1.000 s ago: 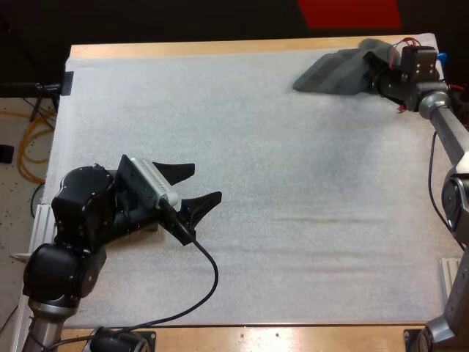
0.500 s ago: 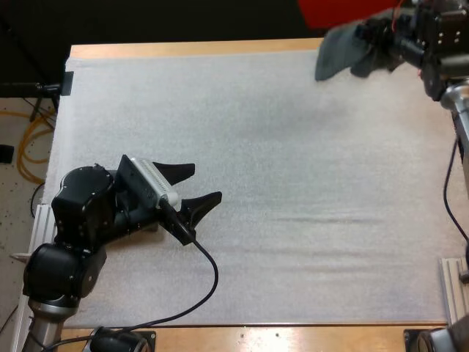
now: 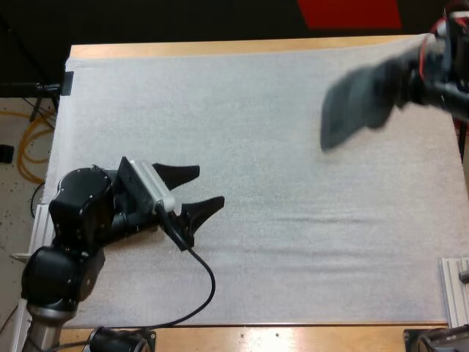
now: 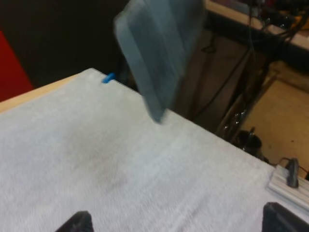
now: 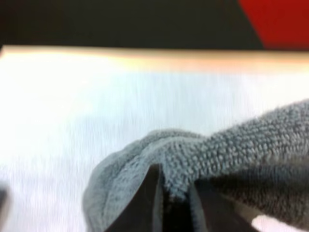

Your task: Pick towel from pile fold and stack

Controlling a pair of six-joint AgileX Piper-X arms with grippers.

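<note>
A dark grey-green towel [image 3: 359, 103] hangs in the air over the mat's far right part, held by my right gripper [image 3: 419, 73]. Seen from the right wrist, its fingers [image 5: 153, 198] pinch a fold of the towel [image 5: 231, 150] from both sides. My left gripper [image 3: 199, 189] rests high over the mat at the near left, open with nothing between its fingers. From the left wrist, the towel [image 4: 157, 46] dangles far off above the mat's far edge.
The white mat [image 3: 242, 132] covers most of the wooden table [image 3: 190, 48]. A metal rail [image 3: 454, 290] sits at the table's near right edge.
My right gripper lifted the towel off the far right corner, then swung it toward the middle of the mat. The left arm barely shifted.
</note>
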